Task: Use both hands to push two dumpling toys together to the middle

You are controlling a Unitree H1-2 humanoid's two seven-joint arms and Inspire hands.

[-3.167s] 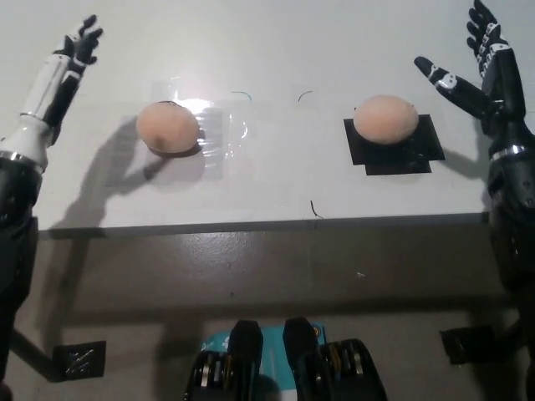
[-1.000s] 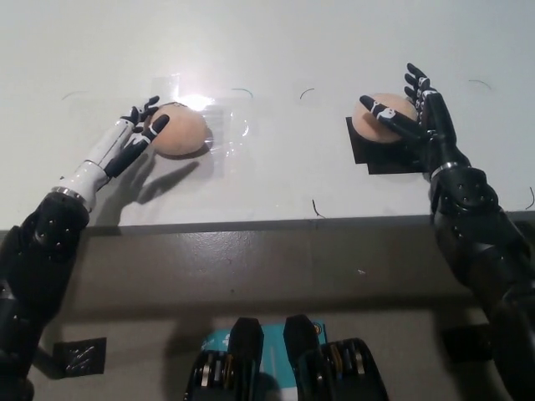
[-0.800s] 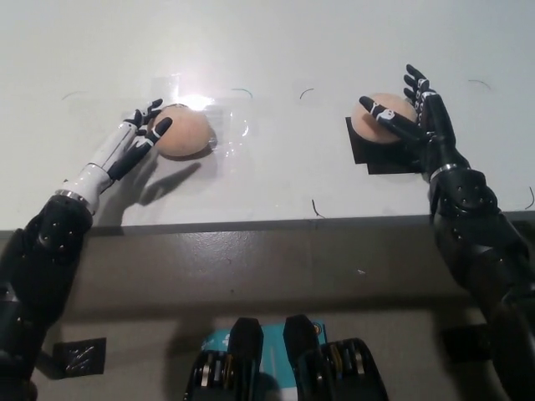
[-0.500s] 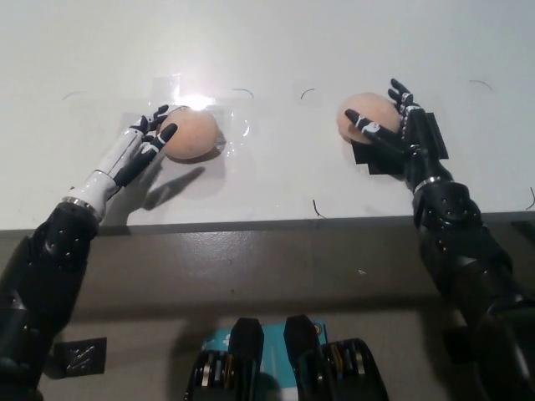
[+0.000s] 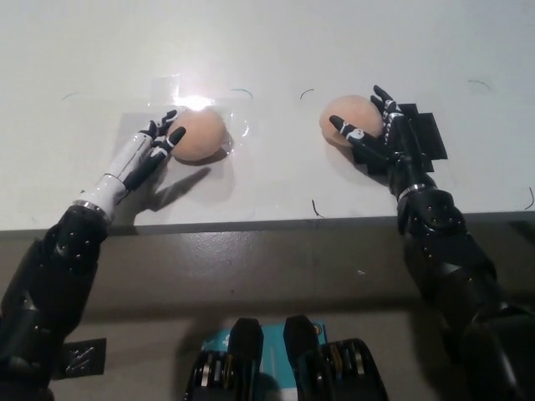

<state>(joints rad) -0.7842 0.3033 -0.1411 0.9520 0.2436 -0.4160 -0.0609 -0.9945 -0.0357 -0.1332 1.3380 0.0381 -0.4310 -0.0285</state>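
Step in hand, as judged: the inward push, begun but incomplete. The robot's white left hand [image 5: 149, 148] lies flat on the white table surface [image 5: 276, 180], fingers spread, fingertips touching the outer side of the left tan, rounded dumpling toy [image 5: 198, 134]; it grasps nothing. That toy sits on a clear glossy patch [image 5: 226, 117], left of the table's middle.

The black right hand [image 5: 378, 132] is likewise unclenched, fingers cupped against the outer side of the right tan dumpling toy [image 5: 348, 116], holding nothing. This toy lies just off the inner edge of a black square mat [image 5: 426, 134].

The toys remain well apart. Next move calls for both hands sweeping inward evenly, keeping contact low so neither toy rolls away toward the far edge.
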